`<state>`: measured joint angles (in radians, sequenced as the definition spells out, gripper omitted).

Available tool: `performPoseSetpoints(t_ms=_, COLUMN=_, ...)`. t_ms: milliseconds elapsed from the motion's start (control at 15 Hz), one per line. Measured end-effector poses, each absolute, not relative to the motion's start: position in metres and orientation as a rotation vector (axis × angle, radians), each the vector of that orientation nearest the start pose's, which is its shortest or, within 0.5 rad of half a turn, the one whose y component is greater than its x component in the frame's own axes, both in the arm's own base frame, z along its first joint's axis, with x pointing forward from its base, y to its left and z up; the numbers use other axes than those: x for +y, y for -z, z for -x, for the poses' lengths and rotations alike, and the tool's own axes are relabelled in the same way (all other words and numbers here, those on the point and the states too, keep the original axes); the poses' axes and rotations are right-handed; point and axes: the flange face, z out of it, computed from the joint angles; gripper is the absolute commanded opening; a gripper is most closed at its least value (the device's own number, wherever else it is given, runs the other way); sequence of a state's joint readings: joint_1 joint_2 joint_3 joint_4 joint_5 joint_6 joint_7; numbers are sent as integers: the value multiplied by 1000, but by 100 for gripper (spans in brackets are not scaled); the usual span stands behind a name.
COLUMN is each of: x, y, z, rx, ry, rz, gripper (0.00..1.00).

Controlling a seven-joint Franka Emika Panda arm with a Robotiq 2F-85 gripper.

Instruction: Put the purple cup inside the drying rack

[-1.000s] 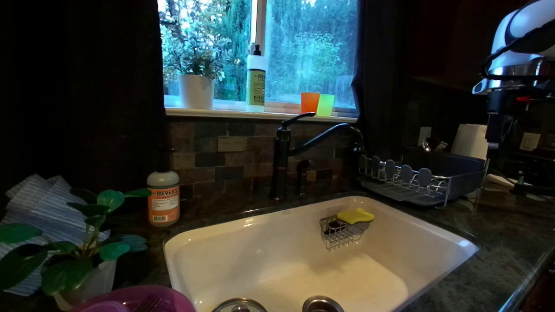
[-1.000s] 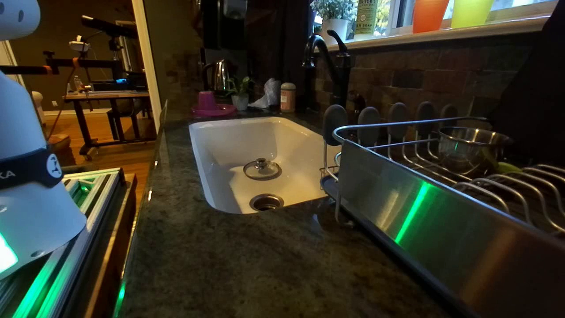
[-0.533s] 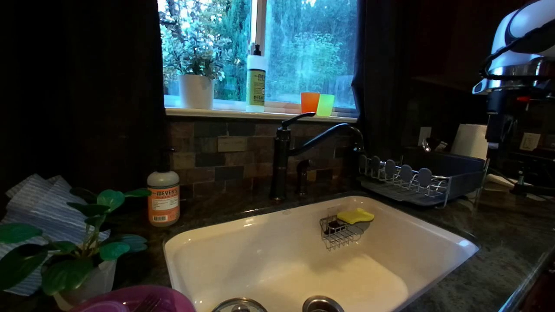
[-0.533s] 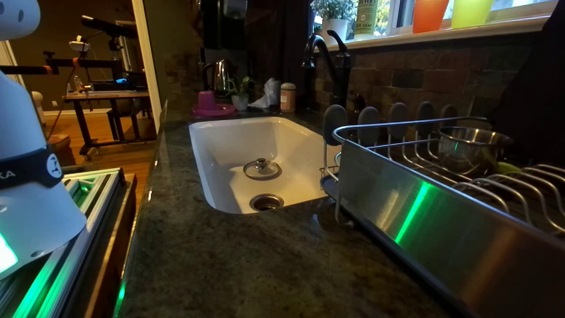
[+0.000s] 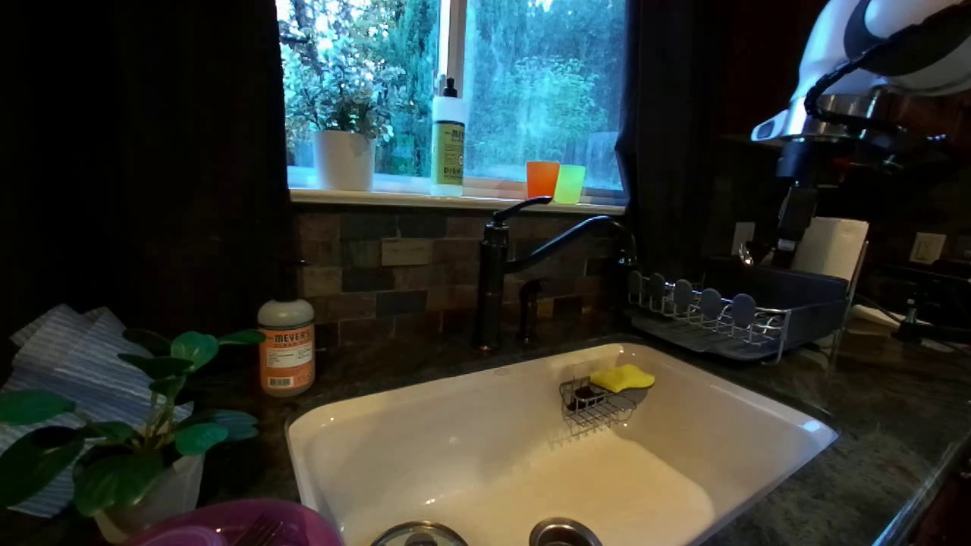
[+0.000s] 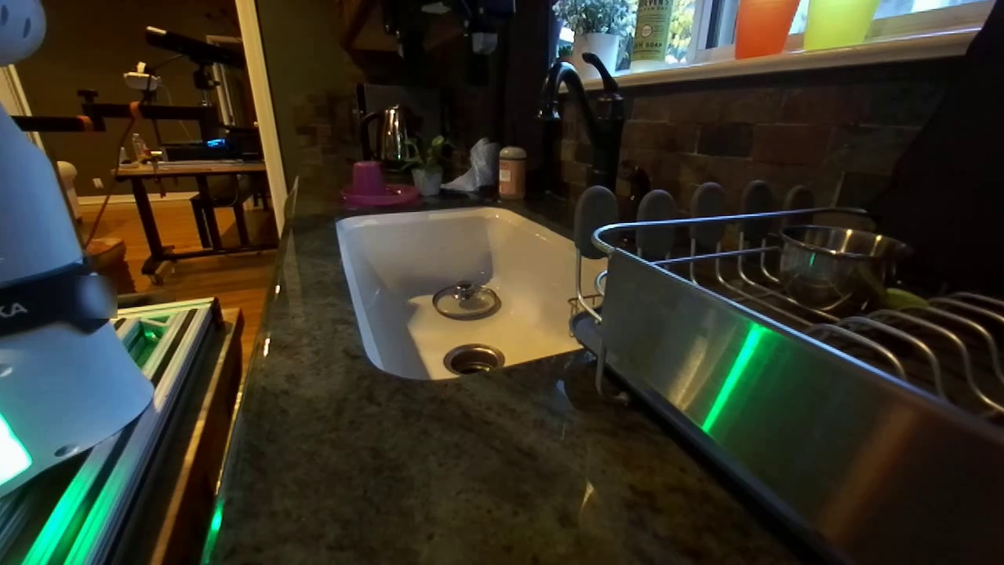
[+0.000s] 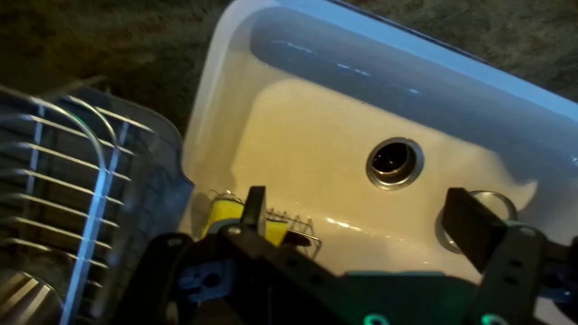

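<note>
"Wrist view: how does the tool (image 7: pixel 356 205) stand?"

"Released, its two fingers (image 7: pixel 254 207) spread well apart over the sink (image 7: pixel 293 135), one of them hiding part of a yellow sponge (image 7: pixel 226 210). The drying rack (image 7: pixel 93 221) lies beside the sink, at the left of that view."

"And the purple cup (image 6: pixel 367 179)?"

"On the bench (image 6: pixel 329 439) past the sink's far end, in an exterior view. It rests on a magenta plate (image 6: pixel 392 198), narrow end up, near a potted plant (image 6: pixel 427 179)."

"Close to the tool, then?"

"Well apart. In an exterior view the robot arm (image 5: pixel 823 72) has the tool hanging toward the drying rack's end; the cup is at the opposite end, with the length of the sink between them."

"Anything inside the rack?"

"A shiny metal vessel (image 6: pixel 816 271). The cup itself is out on that plate."
</note>
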<state>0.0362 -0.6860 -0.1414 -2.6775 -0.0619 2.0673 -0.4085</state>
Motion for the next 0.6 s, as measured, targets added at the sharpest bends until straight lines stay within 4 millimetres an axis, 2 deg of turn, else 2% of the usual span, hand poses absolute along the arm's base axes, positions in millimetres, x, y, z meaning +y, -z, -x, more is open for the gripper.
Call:
performPoseSetpoints(t_ms=200, x=55, y=-458, z=-344, rx=-870, ry=189, rz=3033, gripper=100)
performPoseSetpoints(t_ms=400, x=148, y=-466, z=-331, rx=-1128, ry=336, rz=2908, gripper=100)
performPoseSetpoints(t_ms=467, x=171, y=-464, z=-325, rx=-1185, ry=355, rz=2868, gripper=100)
performPoseSetpoints(t_ms=533, x=183, y=-461, z=-322, rx=-1214, ry=355, rz=2850, gripper=100)
performPoseSetpoints(t_ms=600, x=187, y=-459, z=-322, rx=-1223, ry=350, rz=2844, gripper=100)
